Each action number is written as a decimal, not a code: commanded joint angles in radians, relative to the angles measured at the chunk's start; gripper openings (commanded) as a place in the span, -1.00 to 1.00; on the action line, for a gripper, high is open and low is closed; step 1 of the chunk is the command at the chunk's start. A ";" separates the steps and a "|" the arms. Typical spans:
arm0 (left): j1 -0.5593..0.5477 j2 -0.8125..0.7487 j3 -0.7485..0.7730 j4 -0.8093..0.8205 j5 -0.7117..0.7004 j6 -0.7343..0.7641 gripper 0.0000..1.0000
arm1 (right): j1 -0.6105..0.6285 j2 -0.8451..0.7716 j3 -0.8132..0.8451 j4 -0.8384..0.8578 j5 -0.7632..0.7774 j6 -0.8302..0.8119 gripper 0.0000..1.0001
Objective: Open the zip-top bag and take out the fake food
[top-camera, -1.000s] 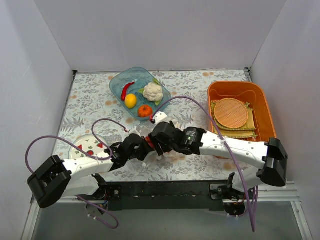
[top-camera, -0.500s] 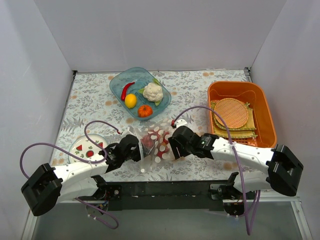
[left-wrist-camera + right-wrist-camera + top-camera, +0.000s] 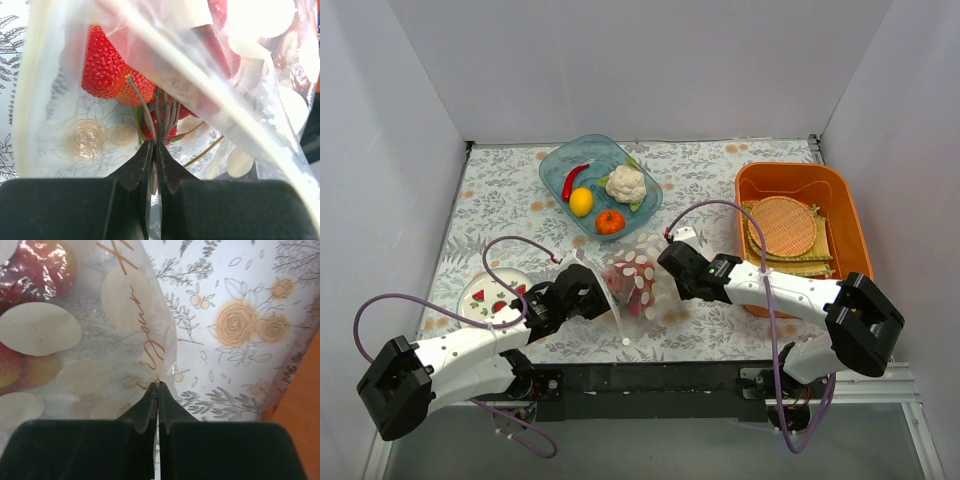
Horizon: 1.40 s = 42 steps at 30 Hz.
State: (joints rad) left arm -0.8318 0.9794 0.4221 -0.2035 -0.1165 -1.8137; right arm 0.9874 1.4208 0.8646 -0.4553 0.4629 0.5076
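The zip-top bag [image 3: 638, 278], clear with white dots, lies between both arms near the front of the table. Red strawberry-like fake food [image 3: 107, 65] shows inside it. My left gripper [image 3: 604, 293] is shut at the bag's left side, with stems of the fake food pinched between its fingers [image 3: 155, 146]. My right gripper [image 3: 663, 268] is shut on the bag's right edge [image 3: 158, 384]. More fake food lies in the teal bowl [image 3: 556, 166] behind: a cauliflower [image 3: 626, 184], a lemon [image 3: 581, 202], an orange fruit [image 3: 610, 222] and a red chili [image 3: 573, 180].
A white plate [image 3: 480, 297] printed with fruit sits at the front left, beside the left arm. An orange bin [image 3: 748, 184] with round woven mats [image 3: 782, 226] stands at the right. White walls close in the flowered tablecloth [image 3: 500, 200].
The right gripper drew back from over the bag to its right side and shut on the edge. The left gripper kept its grip; the bag is spread wider between them.
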 commanded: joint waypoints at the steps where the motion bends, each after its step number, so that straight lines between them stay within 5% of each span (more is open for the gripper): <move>1: 0.010 -0.036 0.053 -0.062 -0.006 0.031 -1.00 | -0.009 0.036 0.074 -0.068 0.155 0.000 -0.97; 13: 0.042 -0.087 0.105 -0.134 0.063 0.056 -1.00 | 0.000 0.035 0.068 -0.052 0.236 -0.049 -0.97; 23: 0.043 -0.054 0.233 -0.295 0.248 0.140 -1.00 | -0.110 0.144 0.250 -0.083 0.189 -0.050 -0.97; 42: 0.043 -0.107 0.376 -0.560 0.385 0.208 -1.00 | -0.184 0.297 0.407 -0.114 0.160 -0.087 -0.97</move>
State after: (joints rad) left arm -0.7940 0.9009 0.7624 -0.6971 0.2020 -1.6348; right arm 0.8108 1.7161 1.2152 -0.5644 0.6212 0.4282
